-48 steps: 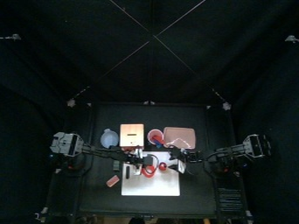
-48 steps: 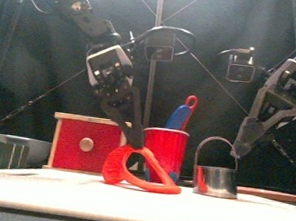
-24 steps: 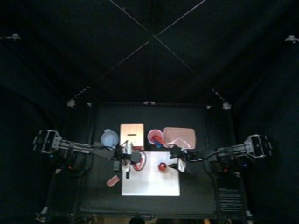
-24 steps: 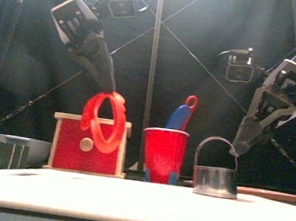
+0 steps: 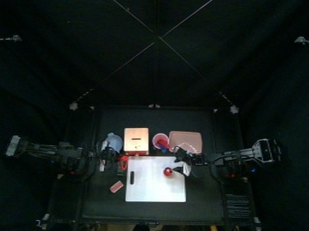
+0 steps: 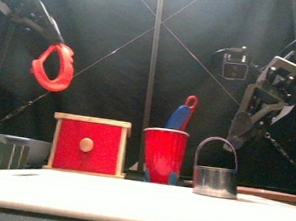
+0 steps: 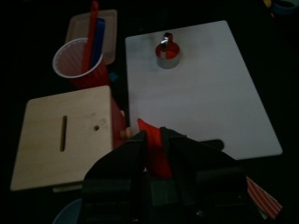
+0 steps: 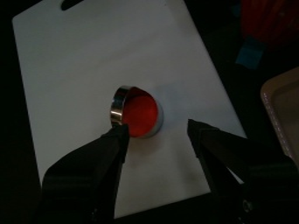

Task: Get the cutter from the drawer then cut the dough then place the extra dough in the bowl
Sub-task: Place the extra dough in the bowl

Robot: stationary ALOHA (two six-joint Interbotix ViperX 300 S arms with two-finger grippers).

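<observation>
Left gripper (image 6: 48,39), upper left of front view, clenched on dough ring (image 6: 53,67), high off the table. Cutter (image 6: 215,179) stands lower right on board (image 8: 93,70), red disc (image 8: 142,114) inside. Right gripper (image 8: 158,144) released above it. Cup (image 6: 163,153) holds blue knife (image 6: 182,114). Bowl (image 5: 112,143) contents unclear.

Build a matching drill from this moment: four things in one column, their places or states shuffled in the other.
Things:
1. dough ring
2. cutter
3. red cup
4. right gripper

States:
A. open, just above the cutter
B. holds a blue knife
C. hangs from the shut left gripper, high off the table
D. stands on the white board, dough disc inside

Pairs: 1-C, 2-D, 3-B, 4-A
</observation>
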